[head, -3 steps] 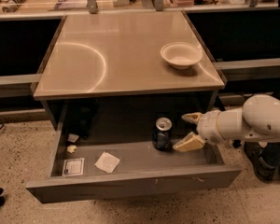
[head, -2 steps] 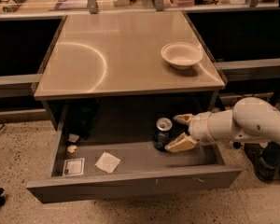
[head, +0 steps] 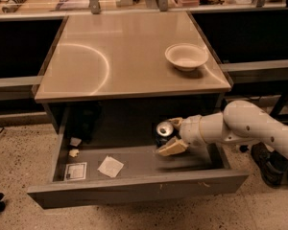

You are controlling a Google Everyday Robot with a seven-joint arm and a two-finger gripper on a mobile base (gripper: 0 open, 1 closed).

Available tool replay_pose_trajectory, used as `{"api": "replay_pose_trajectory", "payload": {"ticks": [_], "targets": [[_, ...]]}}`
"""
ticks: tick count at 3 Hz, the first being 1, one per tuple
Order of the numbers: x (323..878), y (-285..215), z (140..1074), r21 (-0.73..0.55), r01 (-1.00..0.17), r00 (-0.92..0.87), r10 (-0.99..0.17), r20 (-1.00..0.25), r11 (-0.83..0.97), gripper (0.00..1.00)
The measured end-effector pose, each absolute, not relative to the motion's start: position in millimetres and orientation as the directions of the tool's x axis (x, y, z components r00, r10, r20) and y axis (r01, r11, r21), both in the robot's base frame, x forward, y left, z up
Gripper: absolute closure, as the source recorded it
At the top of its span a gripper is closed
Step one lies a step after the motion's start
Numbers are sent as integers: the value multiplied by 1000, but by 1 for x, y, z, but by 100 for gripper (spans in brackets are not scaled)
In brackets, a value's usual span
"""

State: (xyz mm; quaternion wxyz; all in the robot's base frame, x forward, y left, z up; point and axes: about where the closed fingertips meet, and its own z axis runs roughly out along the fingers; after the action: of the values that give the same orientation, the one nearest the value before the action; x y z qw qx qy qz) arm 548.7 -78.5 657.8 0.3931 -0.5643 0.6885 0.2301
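While the drawer [head: 134, 188] stands open, the jaws sit apart about the can [head: 163, 130], bare floor in front.

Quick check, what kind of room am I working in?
Probably a lab or office kitchenette: a counter with a bowl, an open drawer where the hand is at a can, cluttered benches behind.

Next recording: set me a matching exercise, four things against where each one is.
Things:
1 bowl
2 can
3 paper square
4 tool

Places:
A flat on the floor of the open drawer, left of middle
B in the drawer from the right, at the can
C on the tabletop, right side
D upright in the drawer's right part

Pairs: 1-C, 2-D, 3-A, 4-B
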Motion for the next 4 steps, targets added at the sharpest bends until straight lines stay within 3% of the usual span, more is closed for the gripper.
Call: {"api": "replay_pose_trajectory", "payload": {"ticks": [3,4], "targets": [[546,-73,672,-121,-960,-50,-581,-813,251,98],[544,-56,716,-111,-969,-36,-570,-821,221,100]]}}
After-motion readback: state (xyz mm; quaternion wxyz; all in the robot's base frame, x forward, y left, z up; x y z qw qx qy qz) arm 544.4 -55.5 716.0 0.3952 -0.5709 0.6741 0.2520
